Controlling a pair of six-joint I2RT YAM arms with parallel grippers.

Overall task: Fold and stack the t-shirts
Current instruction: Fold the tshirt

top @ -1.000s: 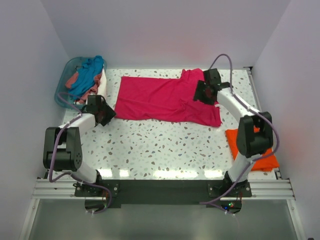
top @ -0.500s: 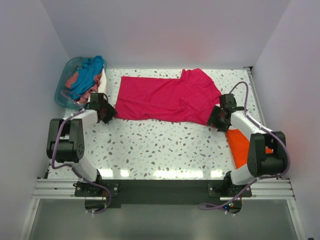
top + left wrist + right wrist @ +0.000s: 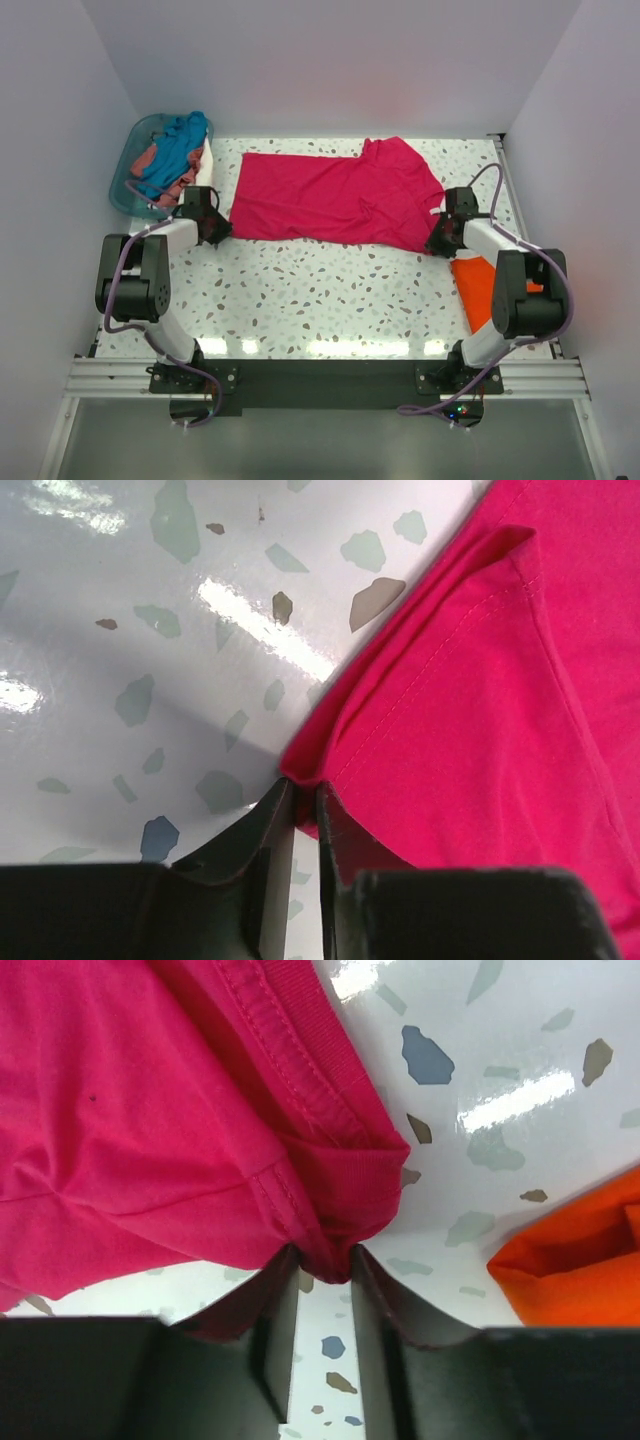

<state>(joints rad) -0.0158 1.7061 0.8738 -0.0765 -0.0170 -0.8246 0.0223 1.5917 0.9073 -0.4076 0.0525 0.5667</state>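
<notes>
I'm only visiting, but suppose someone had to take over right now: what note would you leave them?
Left gripper: jaws pinching the magenta t-shirt at its near left corner.
Right gripper: jaws pinching its near right corner.
Magenta t-shirt lies spread on the table, partly folded.
Orange t-shirt sits folded near the right arm.
More t-shirts wait in the teal basin.
Left: finish this fold, stack, then the rest.

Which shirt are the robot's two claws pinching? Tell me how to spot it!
Find the speckled table. Spread flat across its far half lies the big magenta-pink t-shirt, with the left gripper and right gripper pinching its two near corners. The orange t-shirt is small and folded, and the other shirts are heaped in the teal basin.
</notes>
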